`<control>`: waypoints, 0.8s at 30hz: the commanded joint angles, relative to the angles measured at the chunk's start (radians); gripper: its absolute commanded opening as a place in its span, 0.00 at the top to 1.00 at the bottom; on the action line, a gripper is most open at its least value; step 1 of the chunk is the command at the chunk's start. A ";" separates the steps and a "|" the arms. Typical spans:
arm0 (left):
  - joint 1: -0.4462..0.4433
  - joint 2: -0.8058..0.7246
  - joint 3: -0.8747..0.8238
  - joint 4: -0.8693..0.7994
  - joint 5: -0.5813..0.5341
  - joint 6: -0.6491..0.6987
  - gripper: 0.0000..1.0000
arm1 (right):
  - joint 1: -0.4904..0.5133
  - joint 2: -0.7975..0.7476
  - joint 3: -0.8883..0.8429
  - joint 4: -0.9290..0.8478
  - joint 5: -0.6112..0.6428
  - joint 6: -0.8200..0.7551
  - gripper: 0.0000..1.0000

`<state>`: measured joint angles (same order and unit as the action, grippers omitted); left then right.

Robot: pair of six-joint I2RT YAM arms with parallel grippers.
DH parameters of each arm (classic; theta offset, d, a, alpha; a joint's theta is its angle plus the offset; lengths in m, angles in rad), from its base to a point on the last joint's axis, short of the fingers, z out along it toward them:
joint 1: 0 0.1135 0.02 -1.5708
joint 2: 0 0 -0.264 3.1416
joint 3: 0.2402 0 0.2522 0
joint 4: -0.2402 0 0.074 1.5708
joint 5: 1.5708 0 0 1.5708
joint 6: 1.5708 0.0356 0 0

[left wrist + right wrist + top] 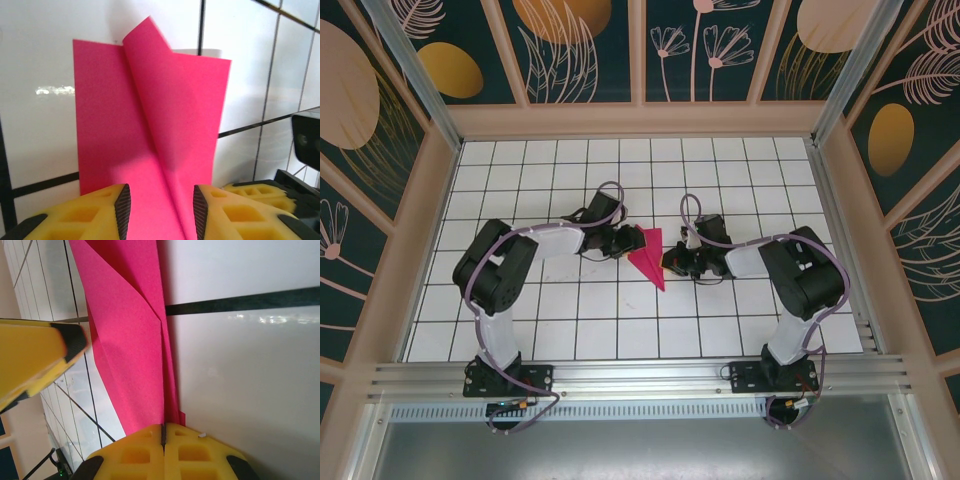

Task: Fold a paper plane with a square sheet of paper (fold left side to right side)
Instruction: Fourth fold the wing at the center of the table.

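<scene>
Pinching the paper plane (648,257) at its edge on the table (720,320), our right claw (163,434) is pressed tight together; our left claw (161,209) stands partly spread, both fingers over the paper.

Left claw (161,209) parted, right claw (163,434) pressed shut, both arms reaching inward.

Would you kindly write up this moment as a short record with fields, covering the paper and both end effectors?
Surface: white tiled table
Pink paper: partly folded to a point, lying mid-table between the two arms, one flap raised
Left end effector: open, both fingers above the paper
Right end effector: shut at the paper's edge; pinching or pressing, cannot tell
Fold: raised flap not yet pressed flat
</scene>
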<state>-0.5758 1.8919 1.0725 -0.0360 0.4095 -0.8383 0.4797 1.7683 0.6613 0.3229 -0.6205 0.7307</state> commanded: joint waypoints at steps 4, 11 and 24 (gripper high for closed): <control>-0.004 -0.071 0.030 0.005 0.058 0.022 0.64 | 0.012 0.048 -0.008 -0.104 0.102 -0.032 1.00; -0.032 0.024 0.092 0.048 0.120 0.016 0.65 | 0.012 0.045 -0.005 -0.107 0.101 -0.035 1.00; -0.032 0.143 0.109 0.027 0.057 0.040 0.65 | 0.013 0.045 0.001 -0.119 0.098 -0.046 1.00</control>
<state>-0.6090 2.0140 1.1652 -0.0010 0.4911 -0.8223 0.4805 1.7683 0.6689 0.3054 -0.6174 0.7166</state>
